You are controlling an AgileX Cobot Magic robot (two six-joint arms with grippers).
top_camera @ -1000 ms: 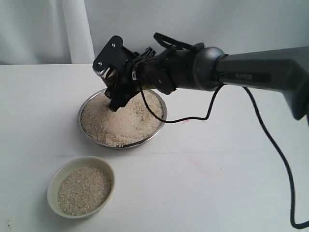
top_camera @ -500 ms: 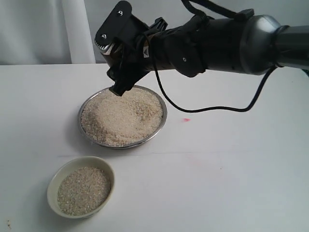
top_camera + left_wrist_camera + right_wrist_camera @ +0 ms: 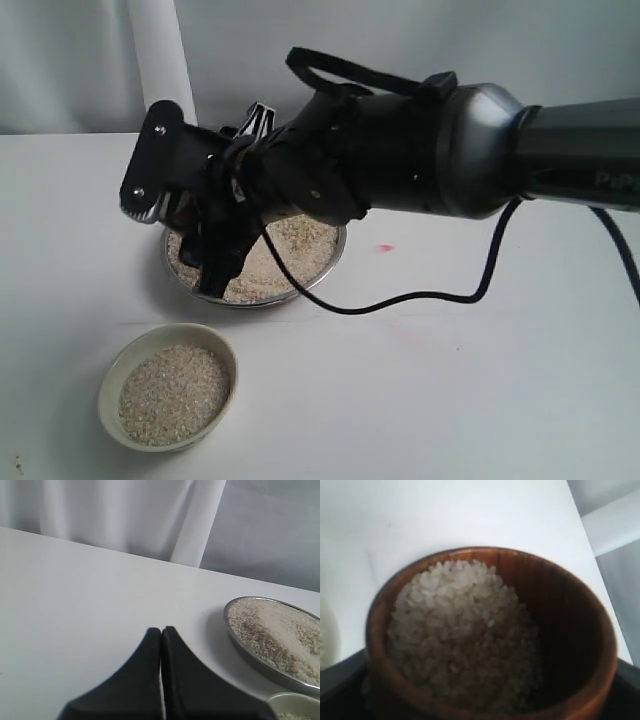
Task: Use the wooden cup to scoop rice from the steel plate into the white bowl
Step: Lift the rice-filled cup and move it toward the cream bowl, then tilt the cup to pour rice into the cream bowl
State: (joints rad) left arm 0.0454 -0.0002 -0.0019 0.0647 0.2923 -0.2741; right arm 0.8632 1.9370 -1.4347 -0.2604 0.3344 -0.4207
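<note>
The wooden cup [image 3: 570,630] fills the right wrist view, heaped with rice [image 3: 465,630]. My right gripper [image 3: 215,265] is shut on it and hangs over the front left edge of the steel plate [image 3: 318,277]; in the exterior view the gripper hides the cup. More rice [image 3: 295,240] fills the plate. The white bowl [image 3: 112,385] stands in front of the plate, to the left, partly filled with rice [image 3: 172,393]. My left gripper [image 3: 161,629] is shut and empty over bare table, with the steel plate [image 3: 240,640] and the bowl's rim [image 3: 285,697] off to one side.
A black cable [image 3: 440,295] hangs from the right arm and loops over the table right of the plate. A small red mark [image 3: 385,247] lies on the white table. A white curtain [image 3: 160,60] hangs behind the table.
My right gripper lifted out of the rice at the plate's back, then swung across the plate to its front left edge, nearer the bowl. The left arm's earlier state is not shown.
</note>
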